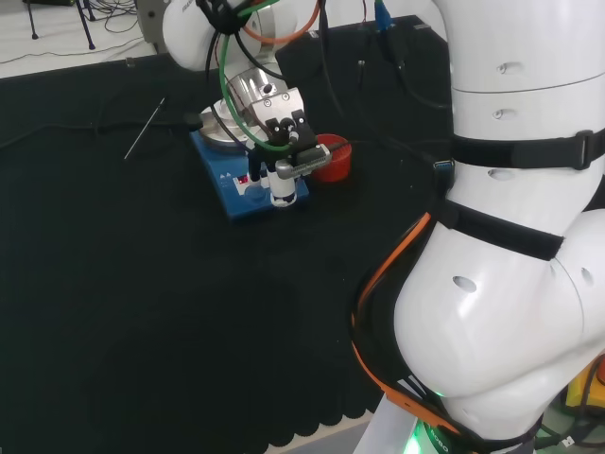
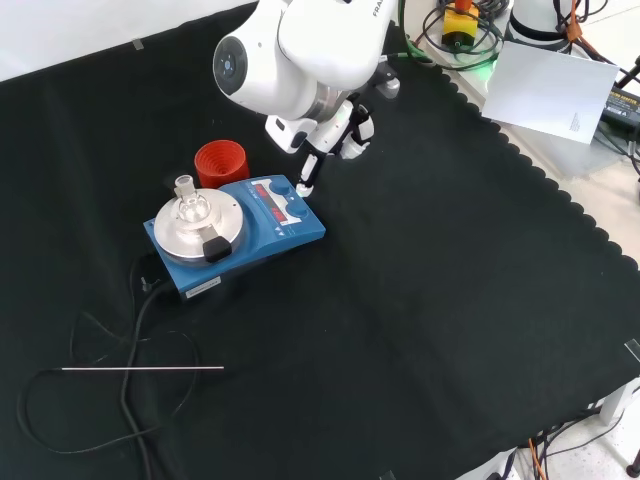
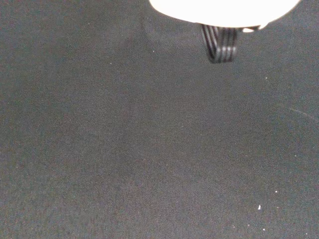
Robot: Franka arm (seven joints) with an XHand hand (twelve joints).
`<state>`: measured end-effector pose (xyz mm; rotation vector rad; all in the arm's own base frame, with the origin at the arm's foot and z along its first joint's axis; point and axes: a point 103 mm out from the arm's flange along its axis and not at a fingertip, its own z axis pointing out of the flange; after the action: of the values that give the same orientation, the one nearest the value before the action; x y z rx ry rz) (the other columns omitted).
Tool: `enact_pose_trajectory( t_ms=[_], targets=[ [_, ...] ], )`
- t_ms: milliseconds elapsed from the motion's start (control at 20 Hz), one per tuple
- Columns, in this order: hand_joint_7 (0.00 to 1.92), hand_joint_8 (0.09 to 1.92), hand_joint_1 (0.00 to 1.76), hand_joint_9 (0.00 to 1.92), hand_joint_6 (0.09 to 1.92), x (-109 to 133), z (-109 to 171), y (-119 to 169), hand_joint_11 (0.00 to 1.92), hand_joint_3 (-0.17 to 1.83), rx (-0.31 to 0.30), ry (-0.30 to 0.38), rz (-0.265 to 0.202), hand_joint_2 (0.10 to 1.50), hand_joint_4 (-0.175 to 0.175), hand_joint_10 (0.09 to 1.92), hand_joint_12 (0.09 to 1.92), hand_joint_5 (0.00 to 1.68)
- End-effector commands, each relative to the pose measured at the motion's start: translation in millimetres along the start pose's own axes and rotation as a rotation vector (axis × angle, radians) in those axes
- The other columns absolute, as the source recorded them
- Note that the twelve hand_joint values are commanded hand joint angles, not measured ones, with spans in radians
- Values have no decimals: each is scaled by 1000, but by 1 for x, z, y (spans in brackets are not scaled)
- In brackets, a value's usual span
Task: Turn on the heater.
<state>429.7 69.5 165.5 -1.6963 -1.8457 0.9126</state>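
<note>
The heater (image 2: 262, 232) is a blue box with a round silver plate (image 2: 195, 225) on top, standing left of centre in the front view. A small clear glass piece (image 2: 187, 197) stands on the plate. The hand (image 2: 335, 130) hangs at the heater's far right corner, and one straight finger (image 2: 304, 180) reaches down to the edge of the control panel (image 2: 275, 200). In the head view the hand (image 1: 282, 132) is right over the heater (image 1: 236, 203), its fingertips (image 1: 281, 192) down at the panel. I cannot tell whether the finger touches a switch.
A red ribbed ring (image 2: 221, 163) stands just behind the heater, close to the hand. A black cable (image 2: 140, 310) runs from the heater's near side across the cloth, and a thin metal rod (image 2: 140, 368) lies beside it. The scalloped cloth edge (image 2: 560, 200) runs along the right.
</note>
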Motion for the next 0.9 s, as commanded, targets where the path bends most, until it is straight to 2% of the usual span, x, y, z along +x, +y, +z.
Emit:
enact_pose_trajectory(
  t_ms=[50,900],
  targets=[
    [1681,1860,1511,1842,87,0,1,2,1826,1210,12,-8,4,595,-62,1674,1513,241],
    [1682,1858,1515,1843,87,-2,3,13,1825,1214,18,-11,6,592,-61,1673,1511,249]
  ],
)
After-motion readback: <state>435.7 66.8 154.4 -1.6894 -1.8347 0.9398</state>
